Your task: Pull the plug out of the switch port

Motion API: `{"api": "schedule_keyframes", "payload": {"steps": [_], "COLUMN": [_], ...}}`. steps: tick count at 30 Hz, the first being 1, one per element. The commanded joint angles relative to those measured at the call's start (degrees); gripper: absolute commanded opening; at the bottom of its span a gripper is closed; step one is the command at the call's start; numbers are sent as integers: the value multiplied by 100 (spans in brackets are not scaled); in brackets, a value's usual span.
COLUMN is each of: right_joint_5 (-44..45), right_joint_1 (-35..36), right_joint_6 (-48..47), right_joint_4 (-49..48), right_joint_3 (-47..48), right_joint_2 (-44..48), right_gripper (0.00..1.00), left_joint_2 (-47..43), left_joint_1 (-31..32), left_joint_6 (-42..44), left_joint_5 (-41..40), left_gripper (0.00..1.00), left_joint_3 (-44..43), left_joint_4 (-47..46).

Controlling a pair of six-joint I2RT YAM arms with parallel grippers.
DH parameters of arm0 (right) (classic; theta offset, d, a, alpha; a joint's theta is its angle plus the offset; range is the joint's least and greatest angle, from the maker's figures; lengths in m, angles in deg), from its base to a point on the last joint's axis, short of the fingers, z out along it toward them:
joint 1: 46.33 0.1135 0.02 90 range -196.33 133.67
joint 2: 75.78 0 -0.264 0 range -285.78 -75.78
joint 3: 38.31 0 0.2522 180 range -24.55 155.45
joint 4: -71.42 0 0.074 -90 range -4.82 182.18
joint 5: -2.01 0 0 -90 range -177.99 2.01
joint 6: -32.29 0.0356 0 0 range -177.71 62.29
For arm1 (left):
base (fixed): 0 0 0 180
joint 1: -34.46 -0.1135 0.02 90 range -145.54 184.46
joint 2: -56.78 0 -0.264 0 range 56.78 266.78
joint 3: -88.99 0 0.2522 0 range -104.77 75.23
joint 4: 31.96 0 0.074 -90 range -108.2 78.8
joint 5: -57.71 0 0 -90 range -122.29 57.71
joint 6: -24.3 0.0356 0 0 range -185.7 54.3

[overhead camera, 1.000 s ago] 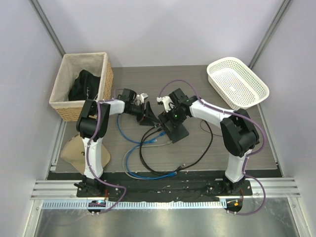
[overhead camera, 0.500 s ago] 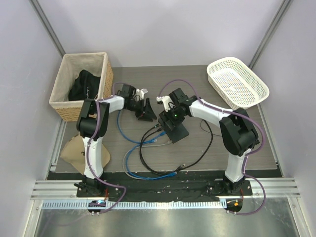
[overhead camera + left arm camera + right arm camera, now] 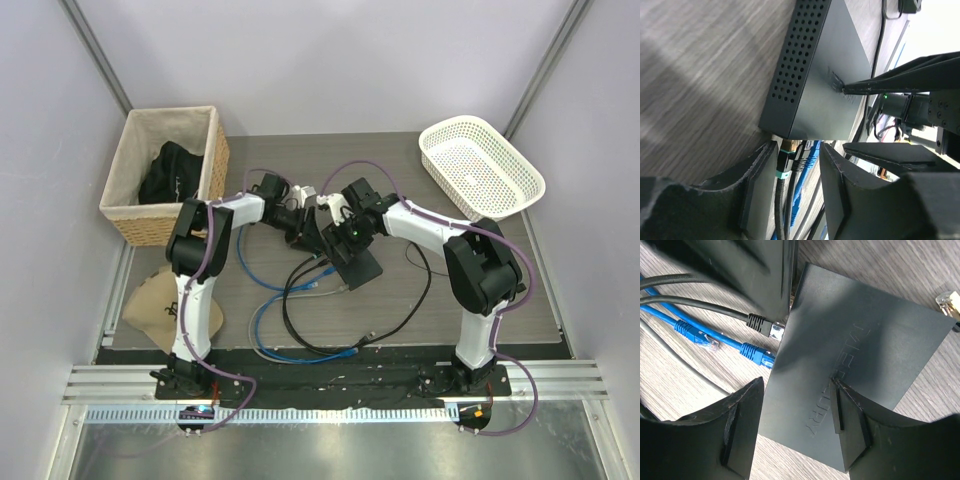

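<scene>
I count from here: arms [image 3: 195,255] [image 3: 480,265]: 2 | baskets [image 3: 218,160] [image 3: 530,182]: 2 | switch [image 3: 865,355]: 1 | tan cloth [image 3: 150,305]: 1 | in my right wrist view, blue plugs [image 3: 757,352] [image 3: 700,342]: 2 | black plug [image 3: 759,321]: 1 | clear plug [image 3: 946,300]: 1 | cables: too tangled for me to count

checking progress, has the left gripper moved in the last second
Yes, the left gripper has moved right, away from the basket toward the switch.

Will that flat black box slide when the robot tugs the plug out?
Probably it would slide on its own: the box looks thin and light, and the table looks smooth. It likely won't tip, lying flat. One finger of the right end effector seems pressed on its top, so it may stay put.
</scene>
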Motion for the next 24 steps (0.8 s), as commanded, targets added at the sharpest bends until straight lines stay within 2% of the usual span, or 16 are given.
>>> {"api": "schedule_keyframes", "payload": {"steps": [1, 10, 15, 19, 20, 21, 24], "right_joint_5": [9, 9, 9, 1, 1, 1, 1], "right_joint_1": [26, 26, 26, 26, 26, 17, 34], "right_joint_6": [-17, -44, -44, -35, -35, -35, -35], "right_joint_4": [154, 145, 145, 137, 128, 119, 110], "right_joint_3": [-1, -71, -80, -89, -97, -97, -80], "right_joint_2": [-243, -199, -207, -242, -251, -251, -286], "right_gripper": [63, 63, 63, 63, 63, 63, 63], "left_joint_2": [525, 701, 824, 850, 842, 842, 833], "left_joint_1": [108, 108, 108, 108, 100, 108, 108], "left_joint_6": [544, 772, 702, 579, 553, 518, 456], "left_joint_5": [-892, -690, -786, -927, -979, -989, -989], "left_gripper": [45, 38, 31, 17, 8, 3, 0], "left_joint_3": [175, 87, -1, 16, 16, 8, -80], "left_joint_4": [549, 725, 761, 699, 690, 699, 838]}}
